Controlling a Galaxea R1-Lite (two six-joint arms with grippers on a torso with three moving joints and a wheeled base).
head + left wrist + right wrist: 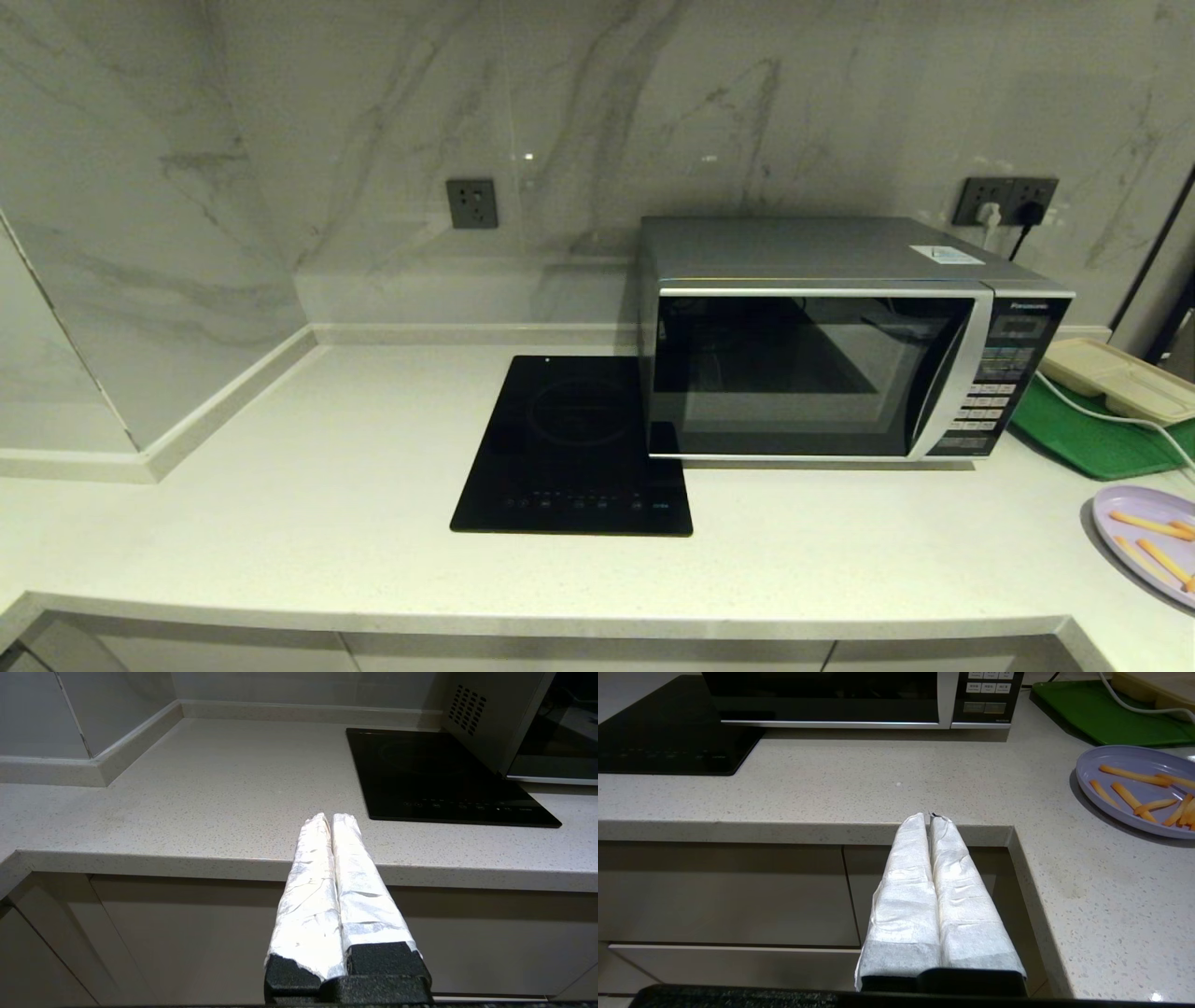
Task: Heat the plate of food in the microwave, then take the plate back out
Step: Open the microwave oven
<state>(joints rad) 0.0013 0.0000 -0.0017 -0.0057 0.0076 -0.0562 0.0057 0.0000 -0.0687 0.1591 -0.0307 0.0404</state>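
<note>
The silver-grey microwave stands on the counter with its dark glass door closed; its lower front shows in the right wrist view. The lilac plate of food lies at the counter's right edge, with orange-yellow sticks on it, seen also in the right wrist view. My left gripper is shut and empty, held in front of the counter edge, left of the cooktop. My right gripper is shut and empty, held before the counter's front edge, with the plate off to its right. Neither arm appears in the head view.
A flat black induction cooktop lies left of the microwave. A green tray with a beige compartment tray and a white cable sits at the far right. Marble walls enclose the back and left. Cabinet fronts run below the counter.
</note>
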